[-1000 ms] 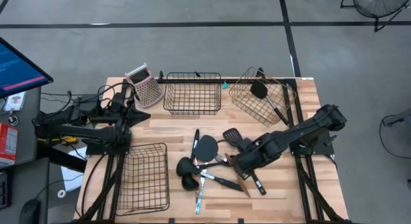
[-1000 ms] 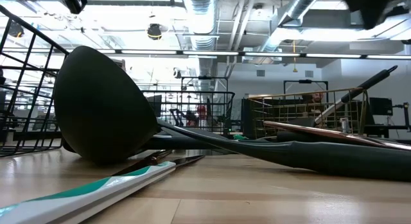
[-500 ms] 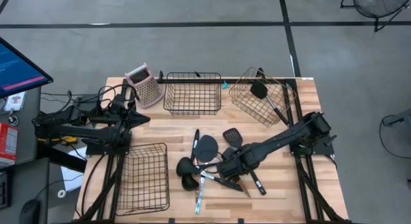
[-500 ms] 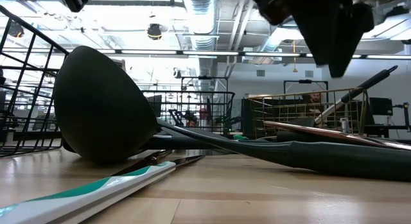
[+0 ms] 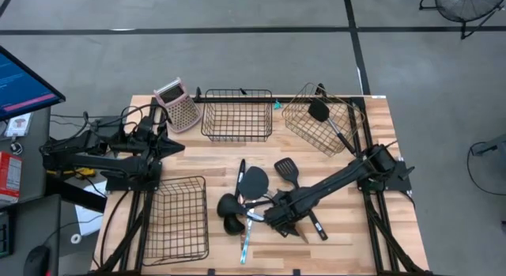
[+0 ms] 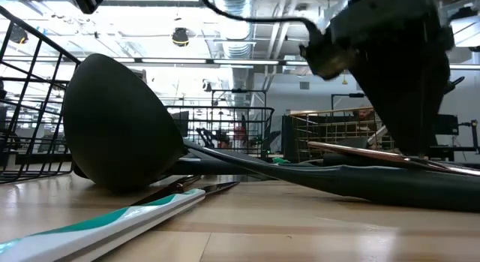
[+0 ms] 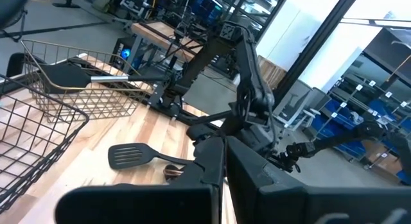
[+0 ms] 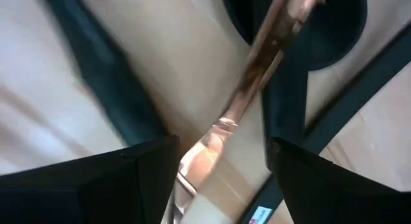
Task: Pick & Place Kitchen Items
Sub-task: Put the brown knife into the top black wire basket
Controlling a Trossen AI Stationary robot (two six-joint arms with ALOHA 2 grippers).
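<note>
A pile of kitchen items [image 5: 253, 201] lies on the wooden table's near middle: black ladles [image 6: 120, 127], a black spatula [image 5: 286, 169], a teal-and-white handled tool [image 6: 112, 221] and a copper-coloured utensil [image 8: 257, 70]. My right gripper [image 5: 281, 221] points down over the pile, open. Its fingers [image 8: 128, 179] stand on either side of the copper handle [image 6: 360, 151]; I see no touch. Another black spatula [image 5: 320, 111] rests in the far right basket. My left gripper [image 5: 170, 145] waits shut at the table's left.
A wire basket [image 5: 237, 114] stands at the far middle. A tilted one [image 5: 348, 126] is at the far right and a third [image 5: 175, 217] at the near left. A pink-topped grater [image 5: 178, 106] stands at the far left.
My right gripper has come down onto the pile and moved toward the table's near left, staying open. In the low view it has sunk from the picture's top down to the copper handle. The utensils have stayed where they were.
</note>
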